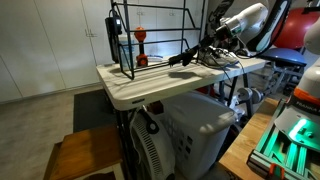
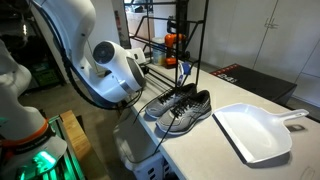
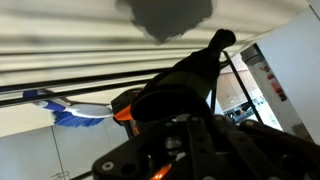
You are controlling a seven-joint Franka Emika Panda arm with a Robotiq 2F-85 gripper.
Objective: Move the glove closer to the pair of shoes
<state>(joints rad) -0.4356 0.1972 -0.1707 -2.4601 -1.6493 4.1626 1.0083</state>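
A pair of grey and black shoes [image 2: 181, 108] lies on the white table [image 2: 200, 150], just beside the arm's big white joint [image 2: 115, 70]. The black glove [image 3: 190, 75] fills the wrist view right in front of the jaws, with one finger sticking out. My gripper [image 1: 207, 45] hangs above the far end of the table, by the black wire rack, and looks shut on the glove [image 1: 188, 58], which trails out as a dark shape. In the exterior view with the shoes, the arm hides the gripper.
A white dustpan [image 2: 256, 132] lies on the table next to the shoes. A black wire rack [image 1: 150, 35] stands at the table's back with an orange object [image 1: 141, 45] inside it. A blue brush [image 3: 68, 112] shows in the wrist view. A white appliance [image 1: 190, 130] sits under the table.
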